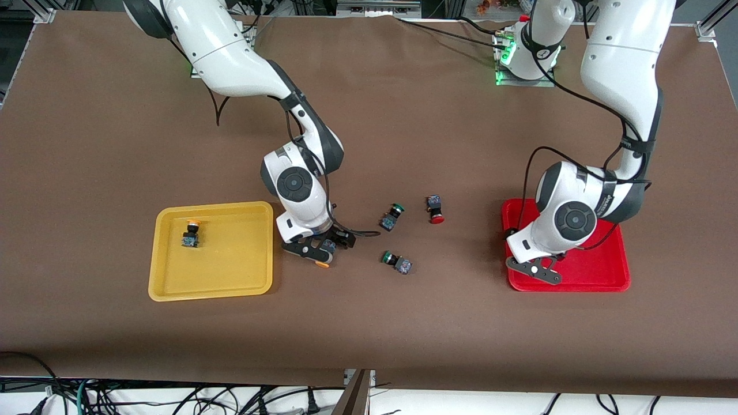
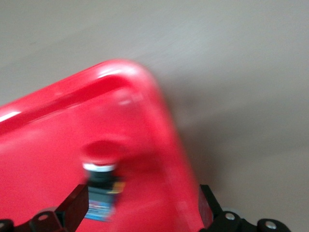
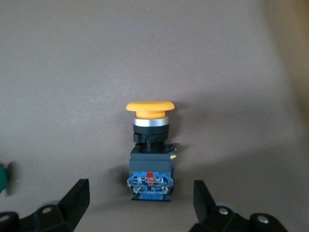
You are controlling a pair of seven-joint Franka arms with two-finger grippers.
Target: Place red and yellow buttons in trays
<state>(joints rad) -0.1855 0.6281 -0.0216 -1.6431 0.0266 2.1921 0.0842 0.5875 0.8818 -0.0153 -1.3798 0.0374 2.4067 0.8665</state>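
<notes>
My right gripper [image 1: 320,253] is open and low over the table next to the yellow tray [image 1: 230,259], its fingers either side of a yellow button [image 1: 324,263]. In the right wrist view that button [image 3: 149,154] lies on its side between the open fingers of the gripper [image 3: 142,195]. Another yellow button [image 1: 191,233] lies in the yellow tray. My left gripper [image 1: 536,271] is open over the red tray [image 1: 594,265]. In the left wrist view a red button [image 2: 101,183] lies in the red tray [image 2: 48,145] beside one finger [image 2: 72,205]. A second red button [image 1: 435,208] lies on the table.
Two green-capped buttons [image 1: 392,216] [image 1: 398,262] lie on the table between the trays, close to the loose red button. The brown mat covers the whole table.
</notes>
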